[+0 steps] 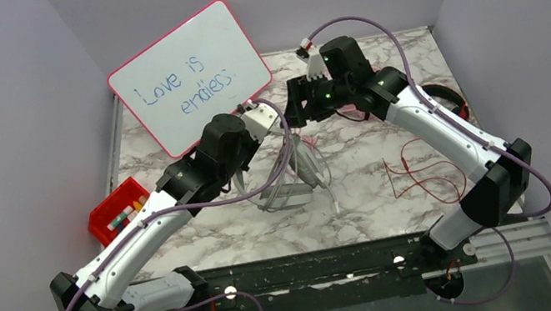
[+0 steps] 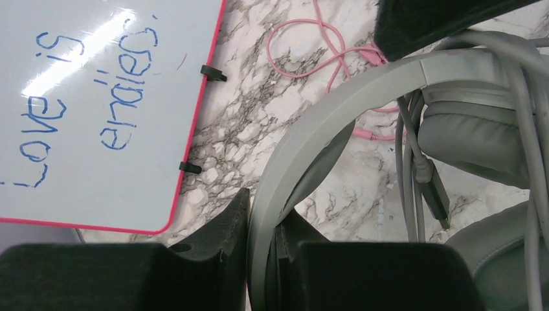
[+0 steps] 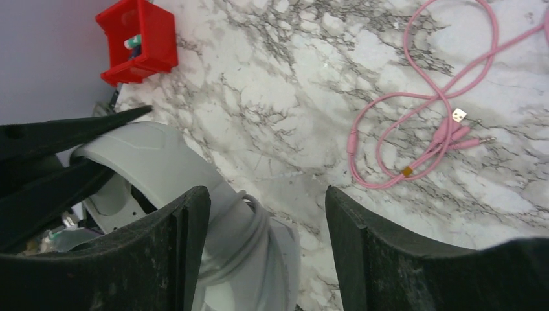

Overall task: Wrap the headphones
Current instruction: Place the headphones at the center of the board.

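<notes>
One grey headset [image 2: 324, 123] — red headset [image 1: 457, 96], perhaps

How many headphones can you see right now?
2. A grey pair at centre, headband in the left pincer; a red-and-black pair at the right edge, partly behind the right arm. The loose pink cable suggests a third may be hidden.
</notes>
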### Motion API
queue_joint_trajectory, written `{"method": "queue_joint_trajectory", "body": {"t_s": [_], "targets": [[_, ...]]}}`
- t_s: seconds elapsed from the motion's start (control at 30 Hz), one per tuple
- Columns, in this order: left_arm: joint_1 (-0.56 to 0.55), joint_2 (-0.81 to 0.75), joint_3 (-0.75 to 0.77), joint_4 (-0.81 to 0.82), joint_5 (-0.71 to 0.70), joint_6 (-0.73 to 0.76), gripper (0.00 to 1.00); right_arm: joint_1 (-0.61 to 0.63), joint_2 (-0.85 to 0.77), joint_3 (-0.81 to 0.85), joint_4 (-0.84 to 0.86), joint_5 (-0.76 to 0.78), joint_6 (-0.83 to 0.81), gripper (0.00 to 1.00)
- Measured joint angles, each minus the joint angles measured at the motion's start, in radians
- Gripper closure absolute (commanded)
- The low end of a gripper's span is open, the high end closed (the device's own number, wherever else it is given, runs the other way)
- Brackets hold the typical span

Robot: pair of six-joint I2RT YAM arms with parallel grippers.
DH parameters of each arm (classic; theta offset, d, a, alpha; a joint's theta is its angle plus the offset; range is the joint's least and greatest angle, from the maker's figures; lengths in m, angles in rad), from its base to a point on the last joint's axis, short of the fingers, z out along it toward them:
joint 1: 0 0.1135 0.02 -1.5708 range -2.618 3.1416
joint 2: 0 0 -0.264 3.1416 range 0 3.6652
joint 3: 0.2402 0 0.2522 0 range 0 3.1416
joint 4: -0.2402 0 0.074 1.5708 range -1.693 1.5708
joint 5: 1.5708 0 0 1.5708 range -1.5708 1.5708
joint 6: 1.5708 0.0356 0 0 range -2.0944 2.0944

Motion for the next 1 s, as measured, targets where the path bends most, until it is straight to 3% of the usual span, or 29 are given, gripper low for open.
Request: {"method": "queue_joint_trajectory", "body": {"t_s": [0.23, 0.43, 0.67, 0.83, 1.0], "targets": [[0.027, -0.028, -0.016, 0.024, 0.008, -0.024, 1.00, -0.031, -0.013, -0.044, 0.000, 0.030, 0.003, 0.23], [0.055, -0.025, -0.034, 0.045, 0.053, -0.077, 1.00, -0.031, 0.003, 0.068, -0.023, -0.009, -0.010, 0.00], [0.203, -0.011, -0.108, 0.059, 0.168, -0.204, 1.00, -0.094, 0.000, 0.259, -0.059, -0.008, -0.050, 0.00], [0.352, -0.032, -0.190, 0.046, 0.236, -0.306, 1.00, -0.241, -0.034, 0.187, -0.059, -0.006, -0.064, 0.00], [0.516, -0.104, -0.340, 0.054, 0.290, -0.437, 1.00, -0.248, -0.042, 0.070, -0.032, -0.046, -0.066, 0.00]]}}
